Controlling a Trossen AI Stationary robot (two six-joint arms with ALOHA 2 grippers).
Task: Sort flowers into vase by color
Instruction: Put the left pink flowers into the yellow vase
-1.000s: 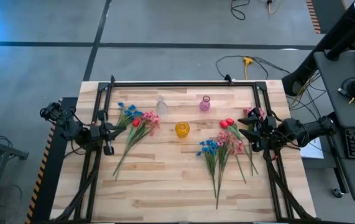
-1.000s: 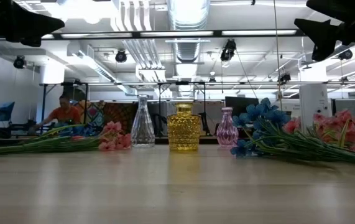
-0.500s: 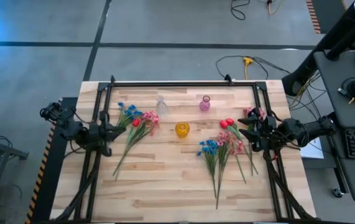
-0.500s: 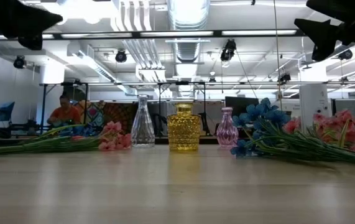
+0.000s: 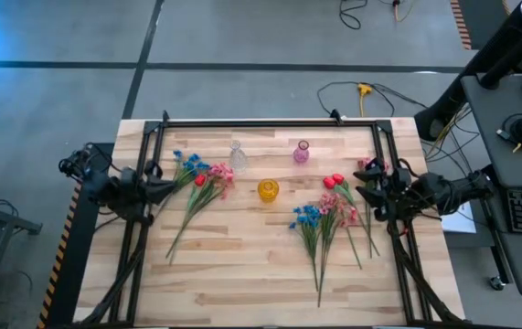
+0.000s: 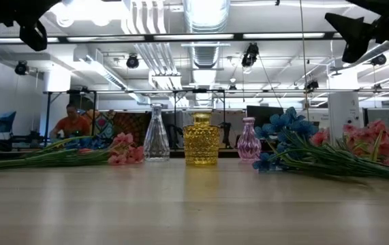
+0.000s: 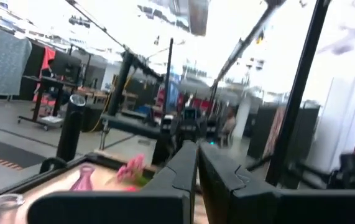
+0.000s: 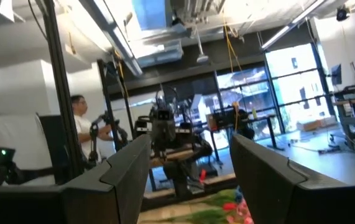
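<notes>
From above, flowers (image 5: pixel 197 183) are lying in two heaps on the bench (image 5: pixel 242 265), flanking three vases (image 5: pixel 268 189). The left hand (image 5: pixel 163 185) is hovering shut by the left heap; the right hand (image 5: pixel 367 194) is hanging apart beside the right one. The low view is showing a seated person (image 6: pixel 70 124) behind. The front of the bench is lying bare.
</notes>
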